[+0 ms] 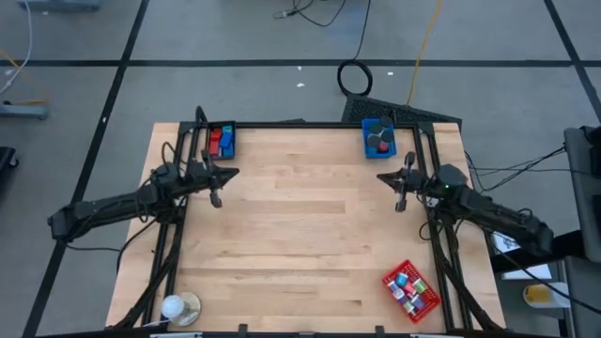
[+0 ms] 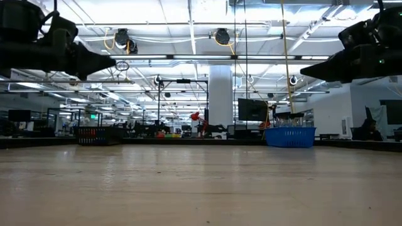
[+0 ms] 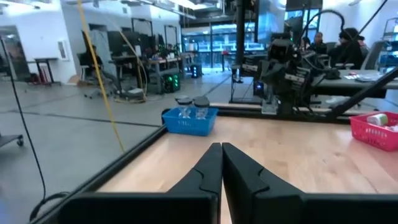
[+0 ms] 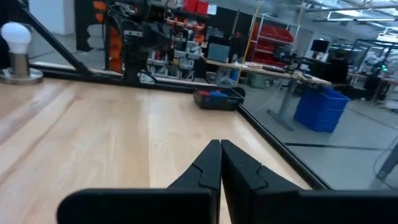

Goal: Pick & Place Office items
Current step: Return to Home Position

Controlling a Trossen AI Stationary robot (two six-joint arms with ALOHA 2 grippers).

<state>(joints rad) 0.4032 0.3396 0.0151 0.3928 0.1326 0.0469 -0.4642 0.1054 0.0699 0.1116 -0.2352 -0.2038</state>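
Wood table, grey taped floor, left pincer, right pincer, both closed

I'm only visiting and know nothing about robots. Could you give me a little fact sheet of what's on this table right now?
Table: wooden top
Left gripper: shut, empty, above the table's left side
Right gripper: shut, empty, above the right side
Black basket: overhead view's top-left corner
Blue basket: top-right corner
Red basket: bottom-right corner
Office items: in the baskets, none loose on the wood
White bulb-shaped object: bottom-left corner
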